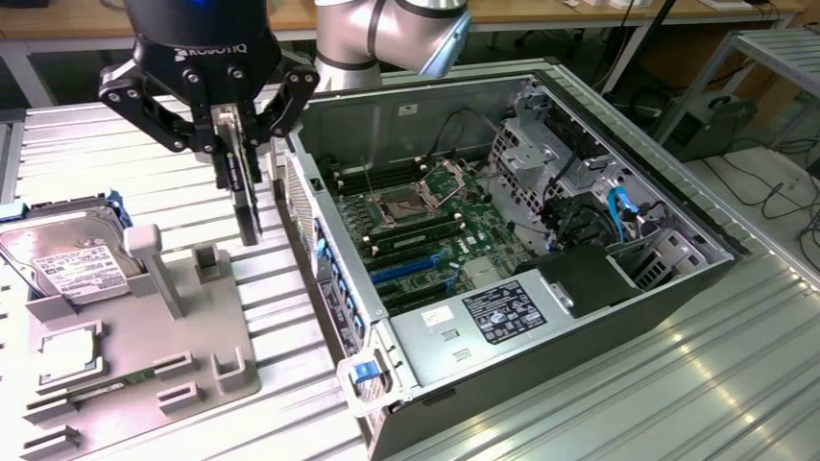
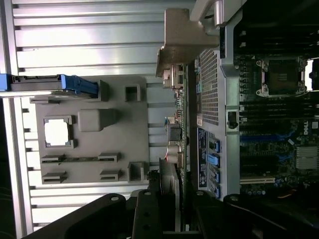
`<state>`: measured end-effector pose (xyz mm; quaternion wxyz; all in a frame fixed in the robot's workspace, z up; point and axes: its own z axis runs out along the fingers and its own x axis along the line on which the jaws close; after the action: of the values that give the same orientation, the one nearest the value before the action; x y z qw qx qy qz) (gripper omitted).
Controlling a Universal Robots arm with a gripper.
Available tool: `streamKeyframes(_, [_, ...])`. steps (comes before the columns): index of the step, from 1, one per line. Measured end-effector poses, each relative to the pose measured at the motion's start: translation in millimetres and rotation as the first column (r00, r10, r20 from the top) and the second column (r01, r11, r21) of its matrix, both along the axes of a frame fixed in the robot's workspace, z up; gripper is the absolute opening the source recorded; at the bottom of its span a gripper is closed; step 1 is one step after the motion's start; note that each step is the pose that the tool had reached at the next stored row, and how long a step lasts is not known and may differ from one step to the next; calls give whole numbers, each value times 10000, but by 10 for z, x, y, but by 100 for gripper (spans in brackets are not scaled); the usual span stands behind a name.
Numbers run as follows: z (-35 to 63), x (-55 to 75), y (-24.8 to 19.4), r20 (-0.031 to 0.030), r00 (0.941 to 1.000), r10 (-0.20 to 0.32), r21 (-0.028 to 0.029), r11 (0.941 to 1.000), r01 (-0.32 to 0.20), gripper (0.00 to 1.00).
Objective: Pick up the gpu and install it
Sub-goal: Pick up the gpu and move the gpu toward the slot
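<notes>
On a ribbed aluminium table (image 1: 717, 384), a grey fixture tray (image 1: 173, 331) and an open computer case (image 1: 615, 336) are set side by side.

Gripper (image 1: 233, 144) pointing straight down, black fingers (image 1: 180, 130) closing in from both sides and pinching the gpu (image 1: 248, 206), silver arm (image 1: 384, 34) bending behind the wrist.

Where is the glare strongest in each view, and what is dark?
Exterior view: bright streaks on the ribbed table, while the computer case interior looks darker. Wrist view: the table ribs shine white, and the square chip on the grey tray is washed out by glare.
</notes>
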<state>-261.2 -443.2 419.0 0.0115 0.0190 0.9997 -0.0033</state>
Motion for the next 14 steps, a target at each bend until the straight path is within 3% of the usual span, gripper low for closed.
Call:
streamKeyframes(5, [0, 134, 0, -1, 9990, 445, 0, 9990, -445, 28])
streamKeyframes(14, [0, 411, 0, -1, 9990, 446, 0, 9990, -446, 28])
